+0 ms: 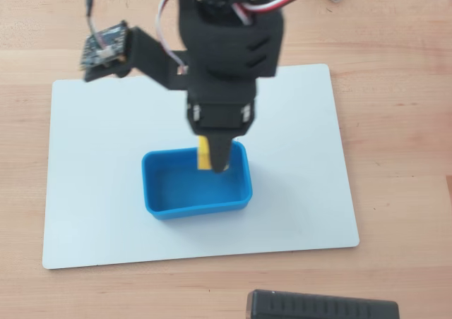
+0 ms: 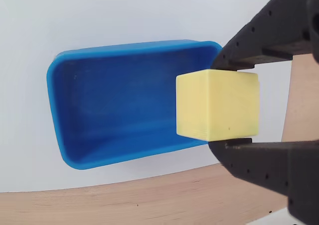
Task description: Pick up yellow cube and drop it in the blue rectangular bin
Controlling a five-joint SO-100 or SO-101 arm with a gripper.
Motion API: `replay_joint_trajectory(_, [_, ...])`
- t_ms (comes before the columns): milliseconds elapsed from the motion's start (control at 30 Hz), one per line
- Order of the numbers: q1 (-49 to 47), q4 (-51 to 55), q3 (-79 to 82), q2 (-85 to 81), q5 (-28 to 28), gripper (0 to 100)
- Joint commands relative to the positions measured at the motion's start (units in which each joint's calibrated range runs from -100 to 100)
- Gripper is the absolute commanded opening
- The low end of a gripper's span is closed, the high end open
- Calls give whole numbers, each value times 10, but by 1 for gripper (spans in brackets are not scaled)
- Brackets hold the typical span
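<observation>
Now the yellow cube (image 2: 218, 104) is held clamped in the end effector (image 2: 219, 105) above the blue rectangular bin (image 2: 75, 158); releasing is judged next.

**Matte black printed arm with exposed wiring**

In the overhead view the arm (image 1: 229, 51) is matte black plastic with a blocky shell and two slanted slots moulded into its side. White, red and black cables (image 1: 286, 5) loop out near its top. A black bracket juts to the left and carries a small dark circuit board (image 1: 106, 45). In the wrist view the gripper (image 2: 219, 105) has two dark, faceted fingers (image 2: 269, 36) dotted with small round holes.
</observation>
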Motion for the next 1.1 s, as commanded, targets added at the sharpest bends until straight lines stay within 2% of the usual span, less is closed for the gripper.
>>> replay_joint_trajectory(0, [27, -31, -94, 5, 9, 2])
replay_joint_trajectory(333, [55, -35, -106, 45, 9, 2])
replay_joint_trajectory(500, [51, -34, -102, 45, 7, 15])
replay_joint_trajectory(667, [53, -30, -106, 45, 5, 20])
replay_joint_trajectory(900, [42, -1, -101, -8, 6, 19])
replay_joint_trajectory(1067, [13, 22, -68, -96, 5, 8])
